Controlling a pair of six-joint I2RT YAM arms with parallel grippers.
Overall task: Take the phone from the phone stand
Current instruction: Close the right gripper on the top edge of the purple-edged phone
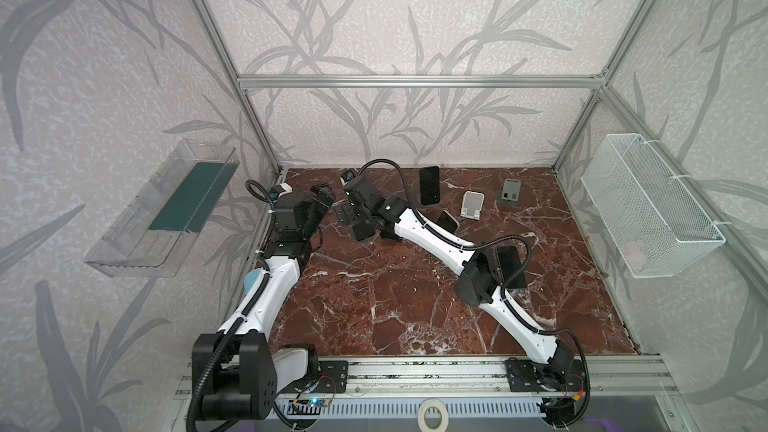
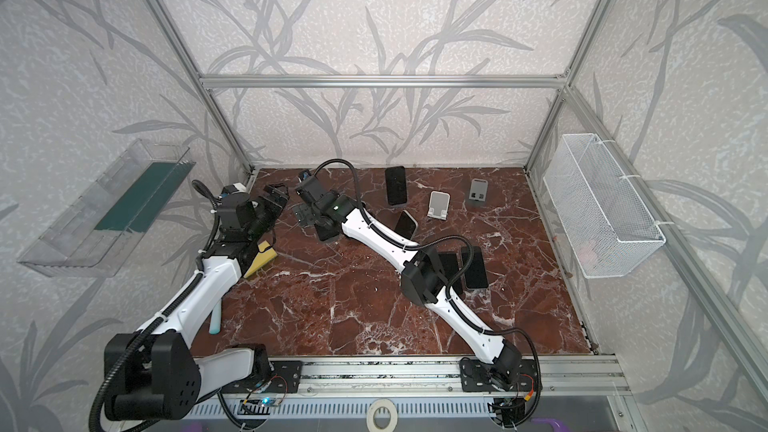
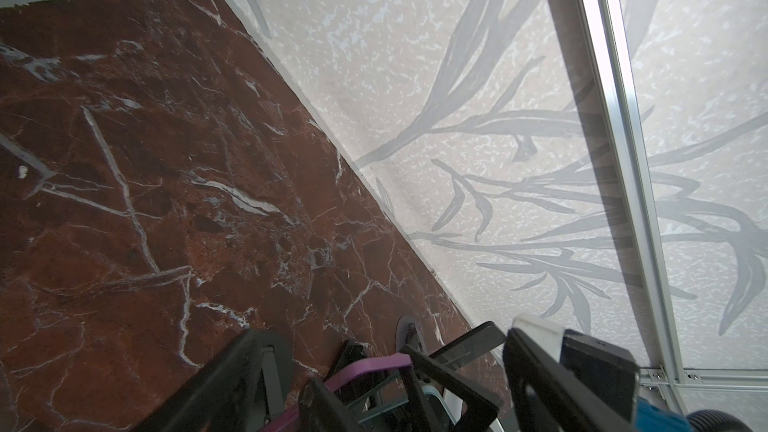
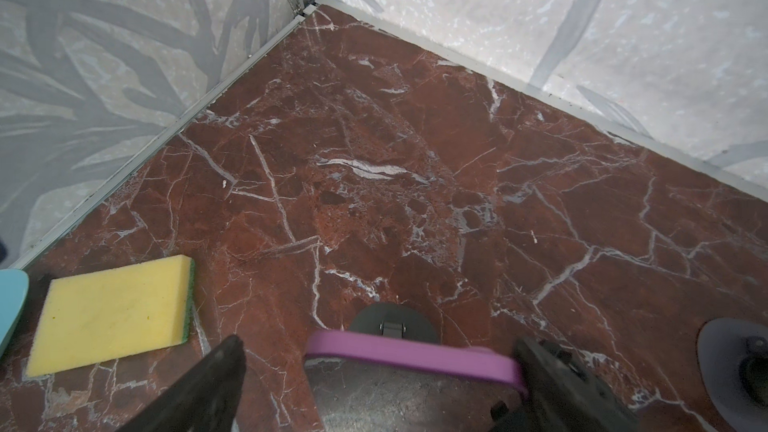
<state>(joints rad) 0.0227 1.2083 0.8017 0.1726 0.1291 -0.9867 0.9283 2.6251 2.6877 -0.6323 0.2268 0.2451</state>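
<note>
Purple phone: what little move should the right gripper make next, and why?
Probably close the right gripper on the purple phone. Its jaws stand open either side of the phone, which rests by the dark stand base, so nothing looks gripped yet.

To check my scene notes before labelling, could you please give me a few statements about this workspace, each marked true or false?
1. The yellow rectangular sponge lies flat on the red-brown marble table. True.
2. The white wire-mesh basket stands on the table. False: it hangs on the side wall, clear of the table.
3. The right gripper has its jaws open on either side of the purple-cased phone. True.
4. The white plastic phone stand holds a phone. False: it stands empty, and the nearby black phones lie on the table.
</note>
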